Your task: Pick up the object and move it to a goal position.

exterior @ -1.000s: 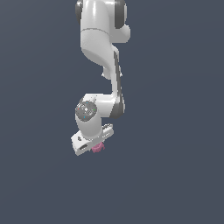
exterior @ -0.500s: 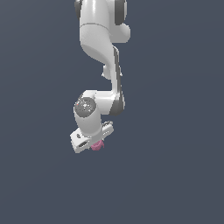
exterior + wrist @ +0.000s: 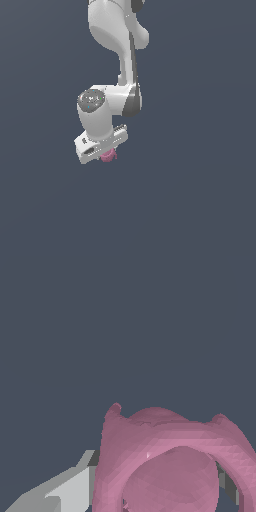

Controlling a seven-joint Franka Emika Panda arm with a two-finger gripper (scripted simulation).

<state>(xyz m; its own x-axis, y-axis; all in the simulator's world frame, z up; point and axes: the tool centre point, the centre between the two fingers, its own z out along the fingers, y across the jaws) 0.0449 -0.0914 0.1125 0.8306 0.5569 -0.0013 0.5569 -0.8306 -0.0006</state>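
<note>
Pink object (image 3: 108,156) pinched in the white pincer (image 3: 107,155), hanging just under the arm's (image 3: 117,60) wrist against plain dark grey; fills the lower middle and right of the wrist view (image 3: 170,466) (rimmed round opening facing the camera), one grey finger (image 3: 65,488) pressed against its side.

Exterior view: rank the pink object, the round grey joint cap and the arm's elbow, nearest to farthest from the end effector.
1. Pink object, right at the end effector.
2. Round grey joint cap, above it.
3. Arm's elbow, higher, toward the exterior view's right.
</note>
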